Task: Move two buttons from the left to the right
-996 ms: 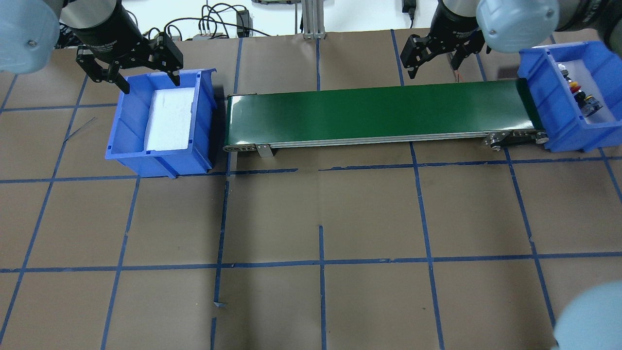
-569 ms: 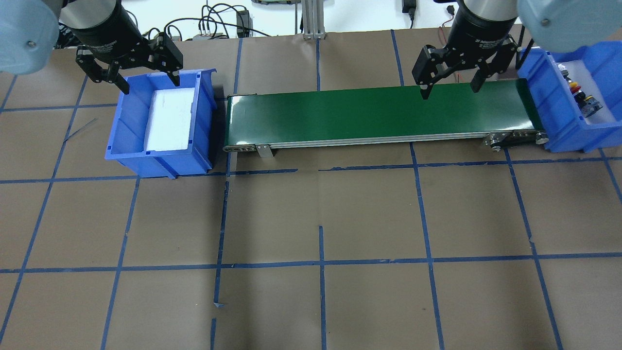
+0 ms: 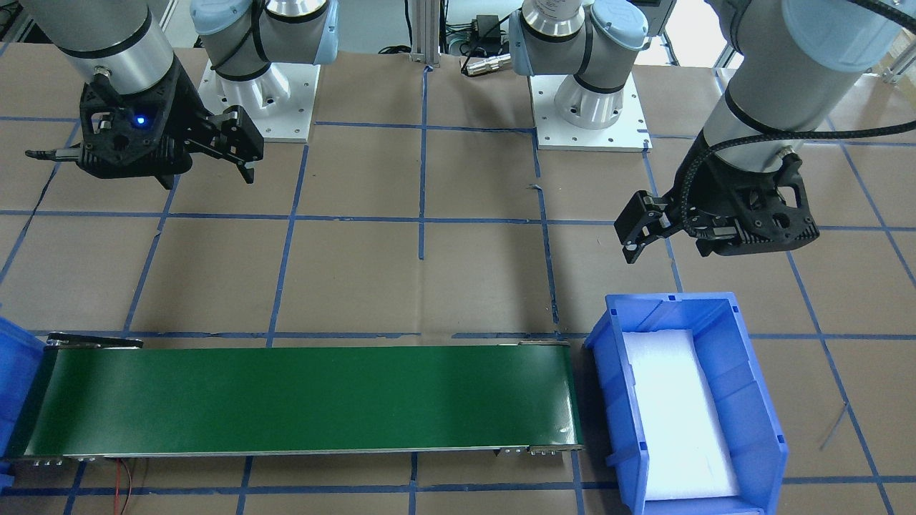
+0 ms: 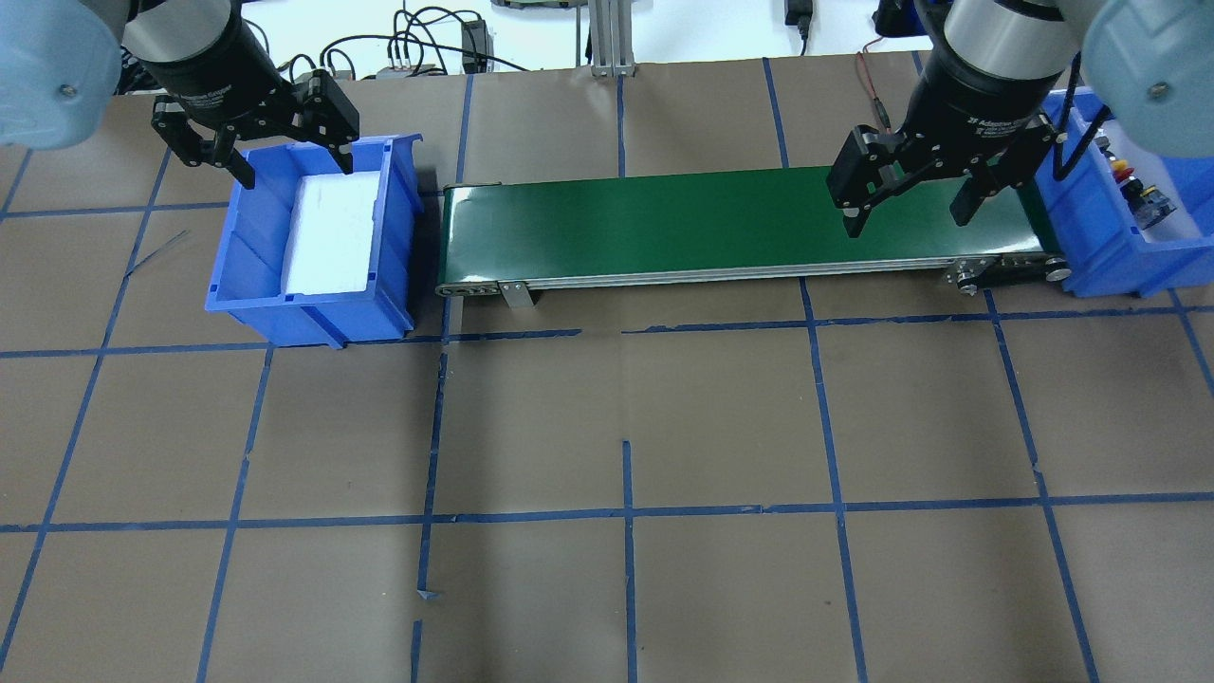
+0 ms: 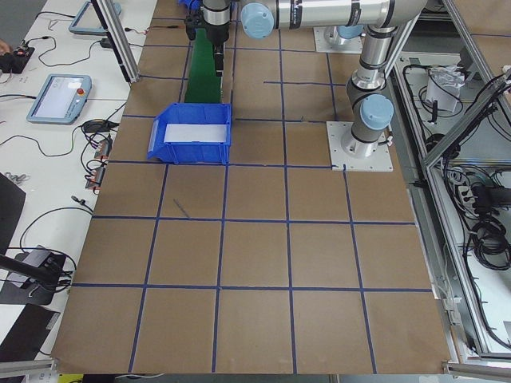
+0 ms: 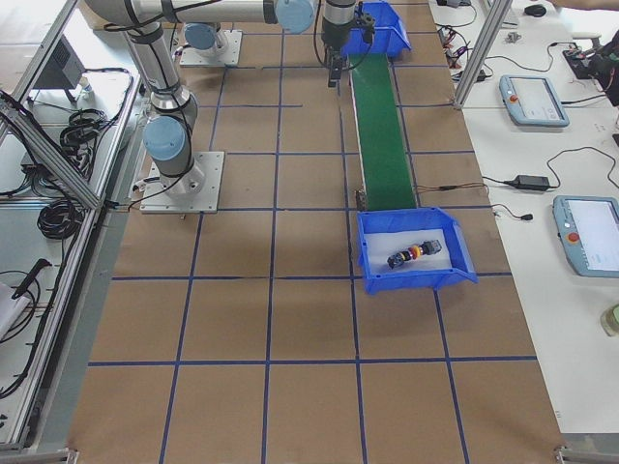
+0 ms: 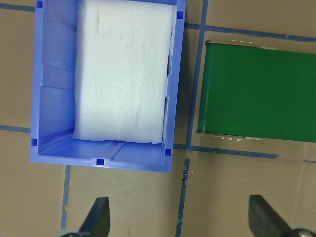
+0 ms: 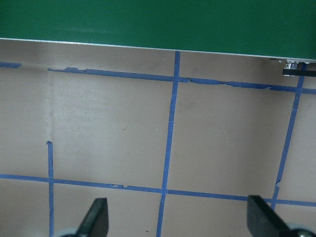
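Both arms point straight down: the left gripper (image 4: 297, 171) hangs wide open near the left bin (image 4: 228, 247), and the right gripper (image 4: 908, 220) is wide open beside the conveyor belt's (image 4: 664, 223) right end. The 2 buttons (image 6: 414, 253) lie end to end in the right bin (image 6: 411, 282), their long axis roughly along its length. Which way the caps face is too small to tell.

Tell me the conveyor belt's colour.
Dark green; the belt shows best in the overhead view.
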Controlling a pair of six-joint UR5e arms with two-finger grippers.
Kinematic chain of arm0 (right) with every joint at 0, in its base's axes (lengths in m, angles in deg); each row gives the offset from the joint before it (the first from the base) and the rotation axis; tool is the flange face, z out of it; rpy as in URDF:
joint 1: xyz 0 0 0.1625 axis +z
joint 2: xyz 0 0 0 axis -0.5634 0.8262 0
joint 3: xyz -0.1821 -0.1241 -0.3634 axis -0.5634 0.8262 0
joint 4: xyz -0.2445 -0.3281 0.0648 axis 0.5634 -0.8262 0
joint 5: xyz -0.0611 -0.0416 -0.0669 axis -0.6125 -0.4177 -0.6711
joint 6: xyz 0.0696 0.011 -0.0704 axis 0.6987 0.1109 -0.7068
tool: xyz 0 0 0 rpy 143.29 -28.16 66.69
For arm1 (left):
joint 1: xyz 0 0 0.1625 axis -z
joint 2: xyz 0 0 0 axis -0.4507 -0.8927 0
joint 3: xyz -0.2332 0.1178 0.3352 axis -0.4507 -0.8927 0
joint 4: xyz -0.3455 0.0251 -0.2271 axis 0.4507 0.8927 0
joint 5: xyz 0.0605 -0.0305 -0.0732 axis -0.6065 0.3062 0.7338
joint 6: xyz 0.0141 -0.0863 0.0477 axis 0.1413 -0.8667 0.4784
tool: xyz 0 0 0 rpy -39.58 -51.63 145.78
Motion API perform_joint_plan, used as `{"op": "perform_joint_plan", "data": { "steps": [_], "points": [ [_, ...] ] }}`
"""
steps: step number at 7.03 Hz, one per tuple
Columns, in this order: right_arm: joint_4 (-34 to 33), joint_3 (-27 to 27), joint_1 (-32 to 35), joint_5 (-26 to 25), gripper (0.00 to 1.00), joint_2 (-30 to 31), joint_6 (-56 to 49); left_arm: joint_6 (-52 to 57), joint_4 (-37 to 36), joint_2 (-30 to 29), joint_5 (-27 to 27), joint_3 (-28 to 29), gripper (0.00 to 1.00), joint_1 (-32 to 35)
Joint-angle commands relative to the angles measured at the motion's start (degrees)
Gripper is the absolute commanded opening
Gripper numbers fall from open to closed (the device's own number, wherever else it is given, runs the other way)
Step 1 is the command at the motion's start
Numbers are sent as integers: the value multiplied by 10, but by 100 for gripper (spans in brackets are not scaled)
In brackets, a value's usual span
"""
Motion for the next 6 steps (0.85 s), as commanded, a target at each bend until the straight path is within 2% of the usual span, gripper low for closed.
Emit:
{"op": "perform_joint_plan", "data": {
  "steps": [1, 6],
  "points": [
    [-3, -1, 0, -7, 100, -1, 0, 0, 1, 4, 0, 0, 100, 1],
    [-9, -3, 0, -7, 100, -2, 0, 0, 0, 0, 2, 6, 100, -2]
  ]
}}
